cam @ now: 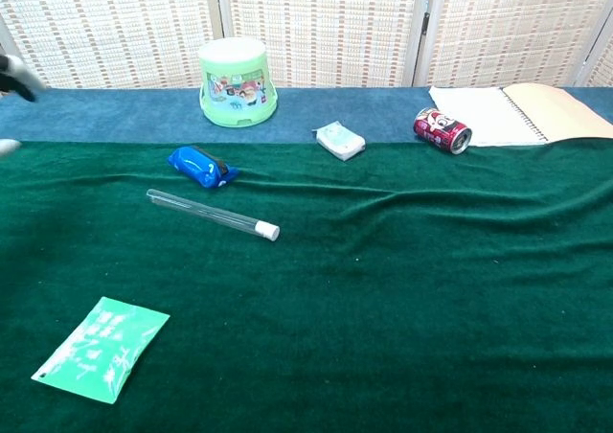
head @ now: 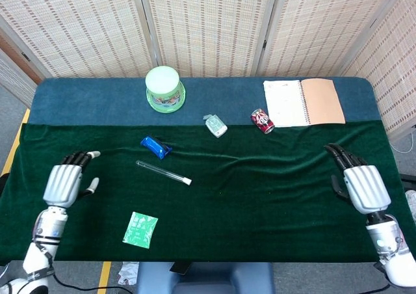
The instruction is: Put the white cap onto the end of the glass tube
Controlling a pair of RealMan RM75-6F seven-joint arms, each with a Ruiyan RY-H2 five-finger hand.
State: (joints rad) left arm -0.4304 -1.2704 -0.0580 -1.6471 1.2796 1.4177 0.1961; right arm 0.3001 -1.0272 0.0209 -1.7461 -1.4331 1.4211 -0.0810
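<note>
Glass tube (head: 161, 172), thin, clear and long, lies flat on the dark green velvet cloth (head: 260, 203) that covers the near part of the table, with the small white cap (head: 187, 181) seated on its right-hand end. The tube runs slantwise, its bare end pointing toward the far left and its capped end toward the near right.

Both arms are drawn back to the table's outer edges. The left hand (head: 64, 182), silver-backed with dark fingers, sits palm-down at the far left edge of the cloth, fingers spread and pointing away from the robot, holding nothing; only a blurred sliver of it shows at the left border of the chest view. The right hand (head: 361, 183) sits at the far right edge in the same pose, fingers apart and empty. The tube lies between them, nearer the left hand but well apart from it, and farther still from the right.

A blue crumpled wrapper (head: 155, 146) lies just beyond the tube's bare end. A flat green foil packet (head: 141, 229) rests near the front edge, on the robot's side of the tube.
</note>
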